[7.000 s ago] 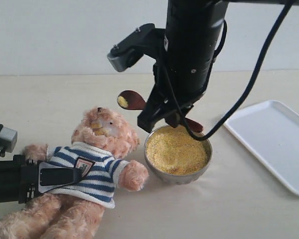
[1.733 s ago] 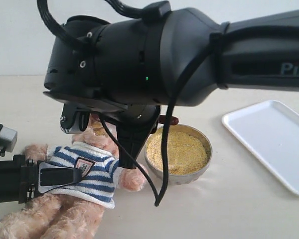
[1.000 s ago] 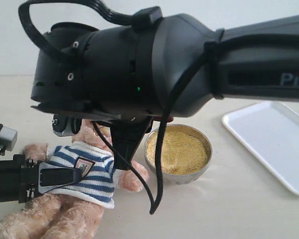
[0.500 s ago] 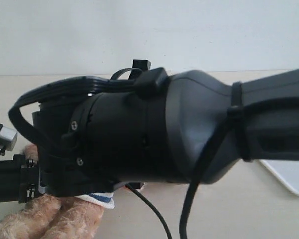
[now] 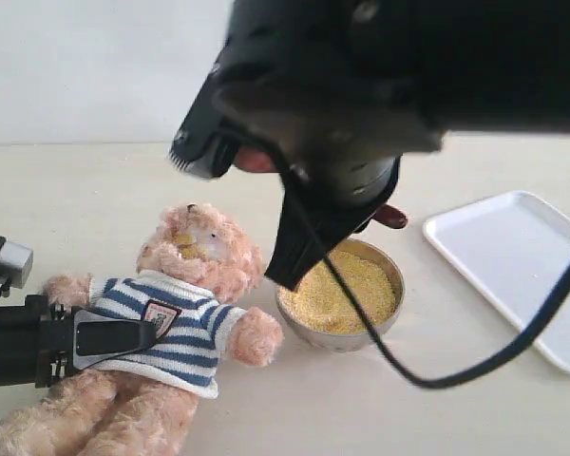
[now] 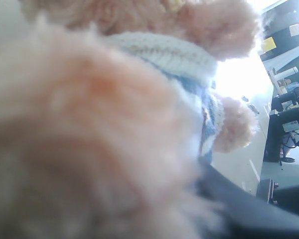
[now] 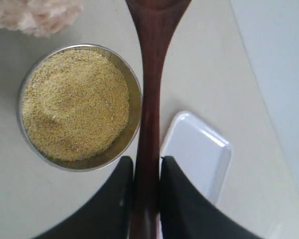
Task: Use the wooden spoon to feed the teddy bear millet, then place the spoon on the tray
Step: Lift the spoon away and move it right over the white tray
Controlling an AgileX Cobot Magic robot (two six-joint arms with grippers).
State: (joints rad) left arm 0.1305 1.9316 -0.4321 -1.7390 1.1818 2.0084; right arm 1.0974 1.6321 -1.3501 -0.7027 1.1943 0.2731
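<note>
The right gripper is clenched on the wooden spoon: its two black fingers press the slim handle from both sides. The spoon is in the air above the metal bowl, and the handle passes over the rim on the side toward the tray. The round head of the spoon is cut by the edge of the right wrist picture, so I cannot tell if it carries grains. In the exterior view the right arm is big and blurred over the bowl, and only the dark red end of the handle shows clearly.

The millet fills the bowl in a yellow heap. The teddy bear lies on its back on the table, just beside the bowl, on the side away from the tray, with one paw almost at the bowl's wall. The tray lies flat on the opposite side of the bowl, near but apart.

The left gripper grasps the teddy bear at the body, one black finger across the striped shirt. The left wrist view shows mostly blurred fur.
</note>
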